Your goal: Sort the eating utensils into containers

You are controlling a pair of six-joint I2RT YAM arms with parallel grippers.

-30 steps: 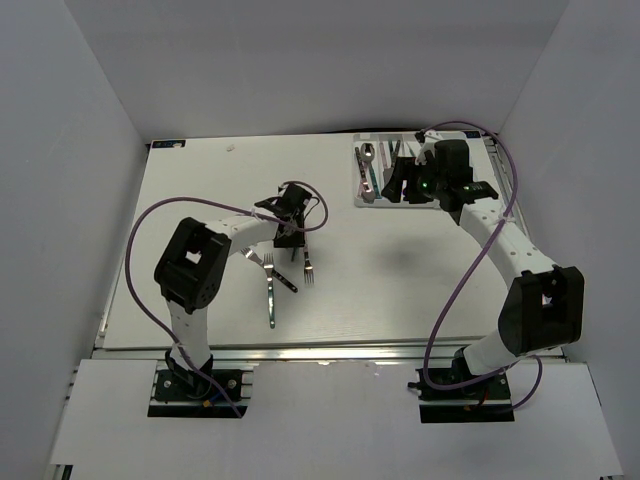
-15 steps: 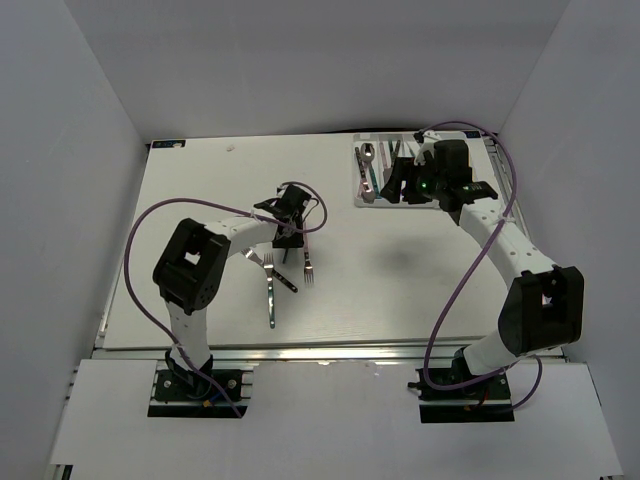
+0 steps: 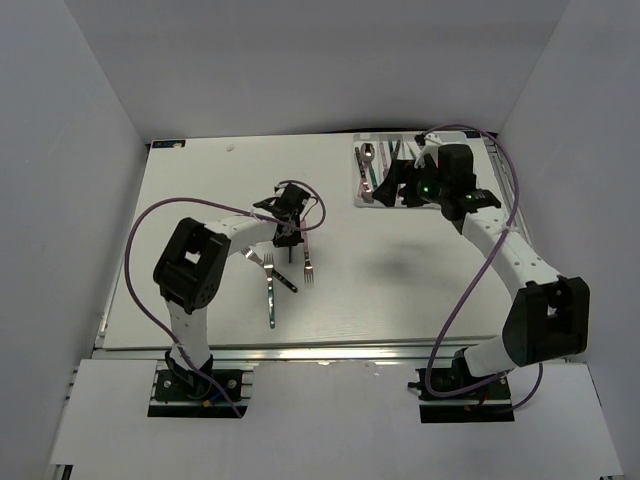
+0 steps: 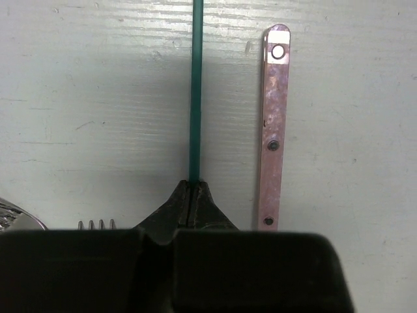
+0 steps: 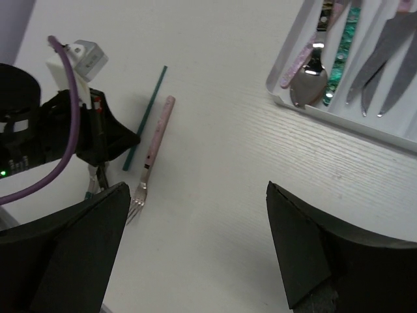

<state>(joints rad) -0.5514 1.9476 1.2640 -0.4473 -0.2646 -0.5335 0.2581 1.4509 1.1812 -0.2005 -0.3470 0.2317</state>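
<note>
Starting nearest, left of centre in the top view, we see the left fingers (image 4: pixel 159 225) pinched shut on a teal chopstick (image 4: pixel 195 98) lying on the table (image 3: pixel 200 200). A pink-handled fork (image 4: pixel 273 130) lies just to its right. Farther off, upper right, the right fingers (image 5: pixel 78 248) gape wide and hold nothing, near the white tray (image 5: pixel 352 119) holding a spoon (image 5: pixel 313 75) and knives (image 5: pixel 384 45).

The left arm (image 3: pixel 245 230) and the right arm (image 3: pixel 500 242) are made of white tubes with big black blocks at the joints. A long purple cable (image 3: pixel 131 280) loops beside the left arm, and another purple cable (image 3: pixel 450 310) loops beside the right one. Each arm stands on a black base (image 3: pixel 200 385). A tiny green light (image 3: pixel 425 187) glows on the right arm's black wrist. The left gripper (image 4: pixel 194 186) has black fingers that end in a thin point. The right gripper (image 5: pixel 197 195) has two broad black fingers (image 5: pixel 71 254).
</note>
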